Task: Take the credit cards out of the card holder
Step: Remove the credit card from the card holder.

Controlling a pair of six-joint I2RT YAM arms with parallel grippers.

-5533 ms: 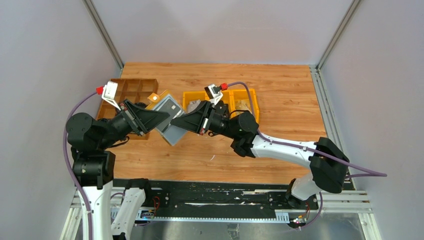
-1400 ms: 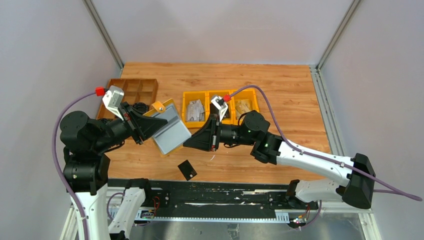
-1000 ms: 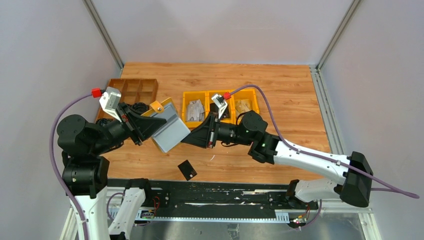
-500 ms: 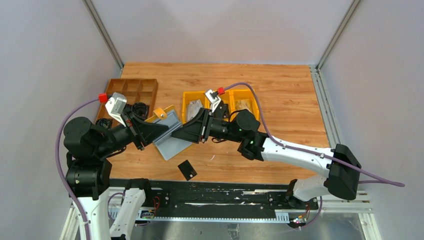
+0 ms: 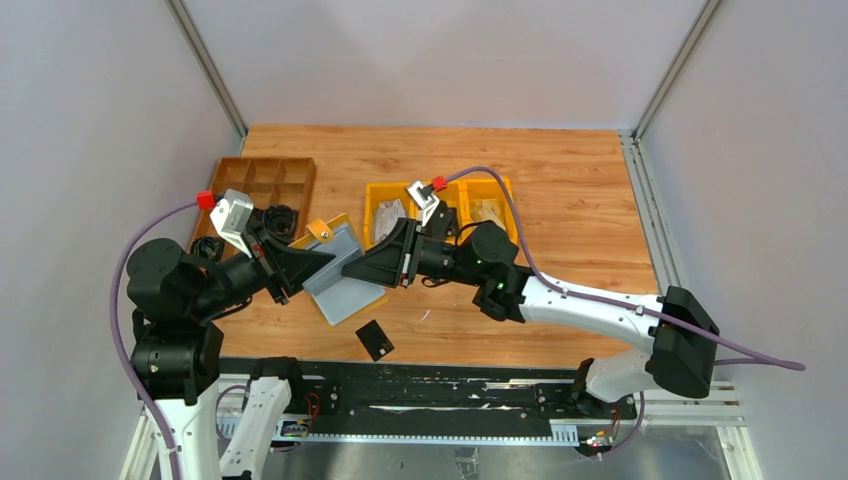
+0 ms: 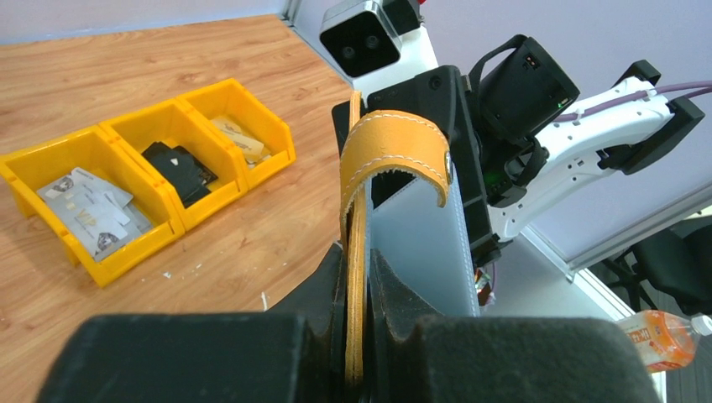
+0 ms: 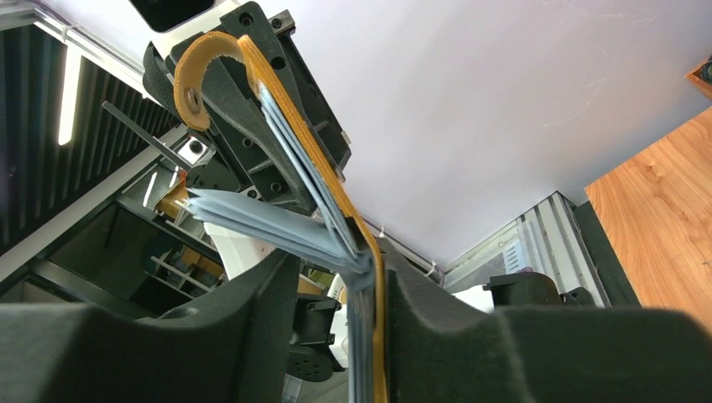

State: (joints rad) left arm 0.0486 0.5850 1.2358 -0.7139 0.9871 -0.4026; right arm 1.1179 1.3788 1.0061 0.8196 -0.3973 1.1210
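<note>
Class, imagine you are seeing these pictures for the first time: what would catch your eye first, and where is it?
The left gripper and right gripper meet at a mustard-yellow card holder, fanned open in mid-air over the left half of the table. One black card lies near the front edge; three bright yellow bins stand behind.

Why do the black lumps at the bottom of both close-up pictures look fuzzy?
Left wrist view: fingers of the left end effector sit too near the lens; yellow bins look sharp. Right wrist view: right end effector fingers blur likewise; card holder crisp.
</note>
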